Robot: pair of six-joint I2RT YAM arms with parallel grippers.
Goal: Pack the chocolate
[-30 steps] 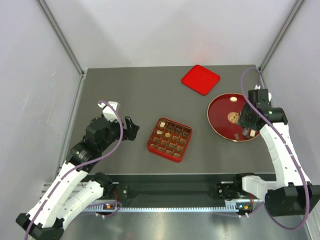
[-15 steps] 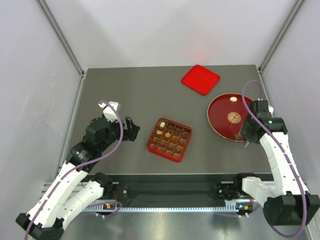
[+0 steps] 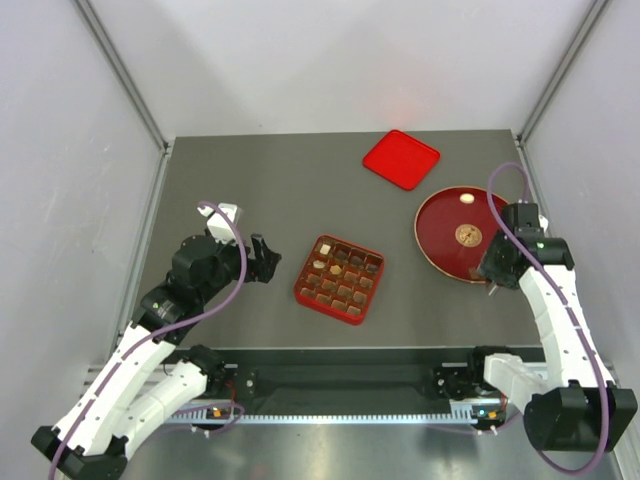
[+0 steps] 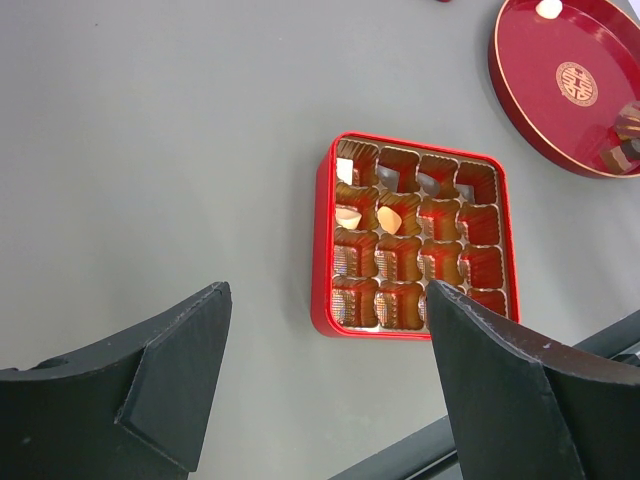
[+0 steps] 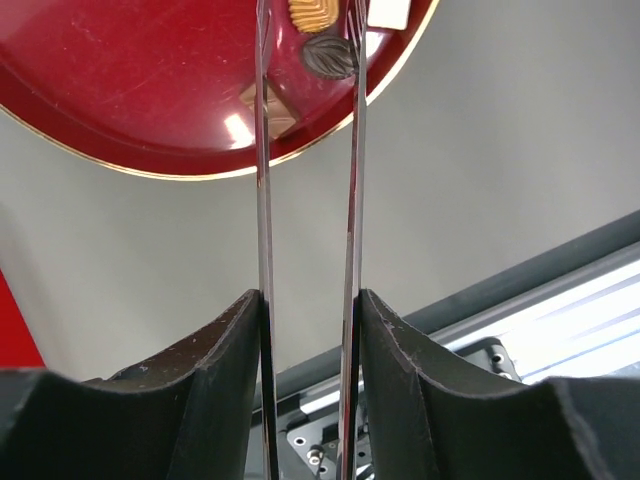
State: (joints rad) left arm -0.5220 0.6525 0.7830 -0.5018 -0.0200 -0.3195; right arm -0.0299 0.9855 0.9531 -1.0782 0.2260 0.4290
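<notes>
The chocolate lies in two places. A few pieces, among them a cream one and a tan one, sit in cells of the red gridded tray at mid-table. Others lie on the round red plate: a dark leaf-shaped piece, a tan ridged one, a brown square and a white one. My right gripper is shut on thin metal tweezers whose blades reach over the plate's near edge, the dark piece between them. My left gripper hangs open, left of the tray.
The flat red lid lies at the back, beyond the plate. The table's metal front rail runs just below the tray. Grey walls close in both sides.
My right gripper has drawn back from over the plate's right part to its near-right rim. The left arm and tray have not moved.
</notes>
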